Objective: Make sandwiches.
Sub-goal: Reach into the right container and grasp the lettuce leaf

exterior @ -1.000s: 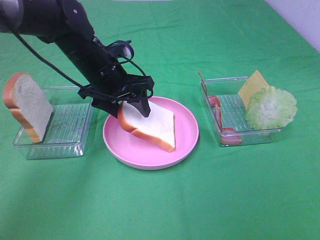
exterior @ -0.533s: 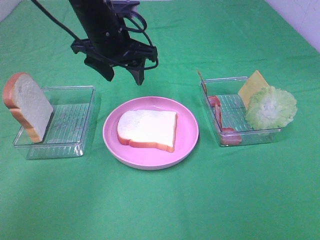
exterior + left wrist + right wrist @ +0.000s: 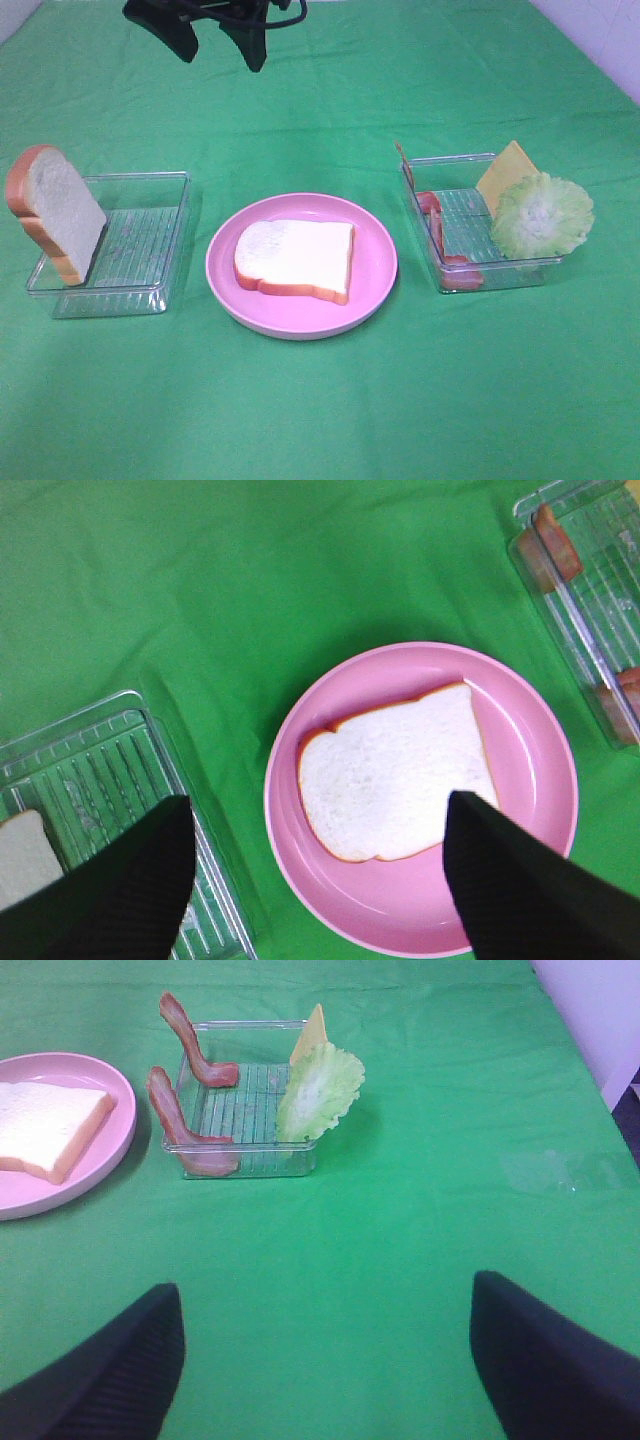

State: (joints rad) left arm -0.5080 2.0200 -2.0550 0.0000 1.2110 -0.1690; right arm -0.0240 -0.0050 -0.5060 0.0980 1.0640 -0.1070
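Note:
One white bread slice (image 3: 296, 258) with orange-brown crust lies flat on the round pink plate (image 3: 375, 275); the left wrist view shows it too (image 3: 395, 775). A second bread slice (image 3: 55, 212) leans upright in the left clear tray (image 3: 140, 240). The right clear tray (image 3: 470, 225) holds a yellow cheese slice (image 3: 505, 170), a pale green lettuce leaf (image 3: 543, 215) and pink-red bacon strips (image 3: 432, 212). My left gripper (image 3: 220, 42) is open and empty, high above the far side of the cloth. My right gripper (image 3: 325, 1360) is open and empty, near the cloth's front right, out of the high view.
A green cloth (image 3: 320, 400) covers the table. A white wall edge (image 3: 610, 40) stands at the far right. The two trays flank the plate, left and right.
My left gripper let go of the bread slice, which now lies flat on the plate. The gripper rose and drew back toward the far edge.

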